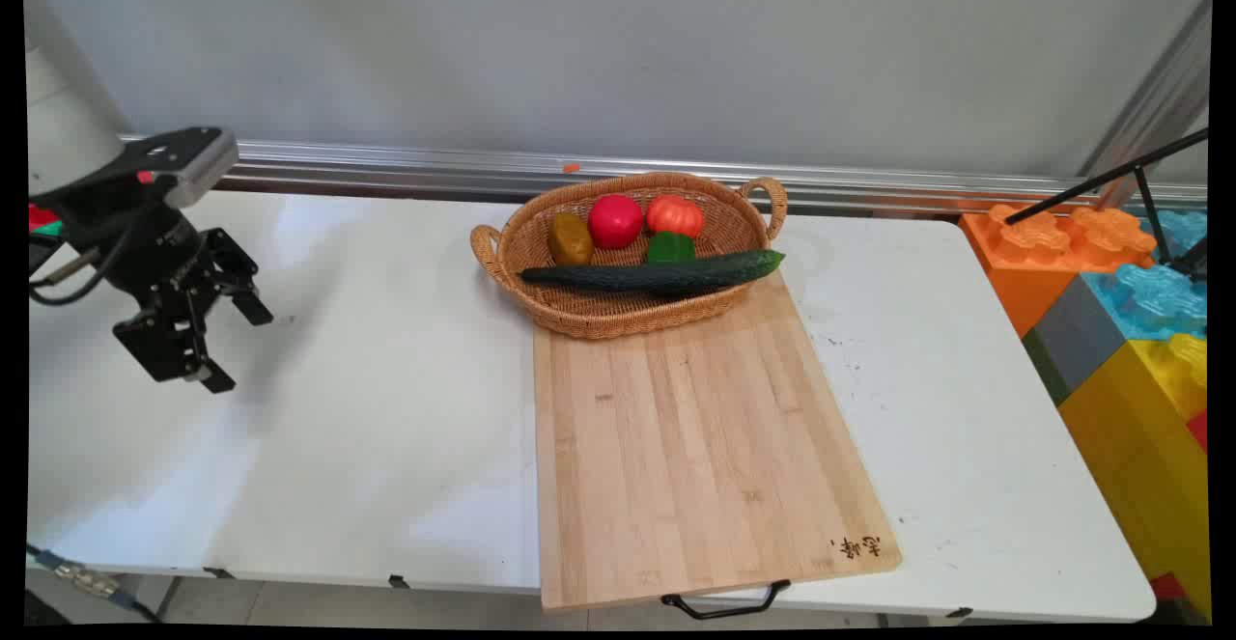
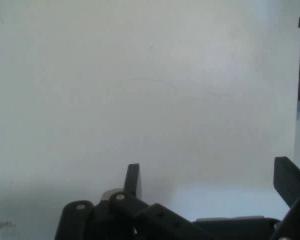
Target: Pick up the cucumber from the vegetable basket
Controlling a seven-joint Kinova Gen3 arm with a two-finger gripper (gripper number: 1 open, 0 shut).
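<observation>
watching the gripper (image 1: 241, 350) hang over the left end of the tabletop (image 1: 386, 408), i see it released, fingers spread wide and holding nothing. the hand view confirms it: the two fingers (image 2: 133, 180) stand well apart with only bare white surface between them.

nearest thing to it is the bamboo cutting board (image 1: 695, 447), well apart to its right, lying from mid-table out to the tabletop's near edge. its black handle (image 1: 726, 603) hangs past that edge.

a wicker basket (image 1: 618, 317) sits toward the far edge, its near side resting on the board's far end. inside it i count a brownish potato (image 1: 571, 238), a red tomato (image 1: 615, 221), an orange pumpkin-like piece (image 1: 675, 214) and a small green piece (image 1: 670, 248). a long dark cucumber (image 1: 657, 274) lies across the basket, its right tip reaching over the rim.

off the tabletop's right end stands a stack of big toy blocks (image 1: 1120, 331), orange, blue, grey and yellow. a thin black rod (image 1: 1110, 177) slants above them.
</observation>
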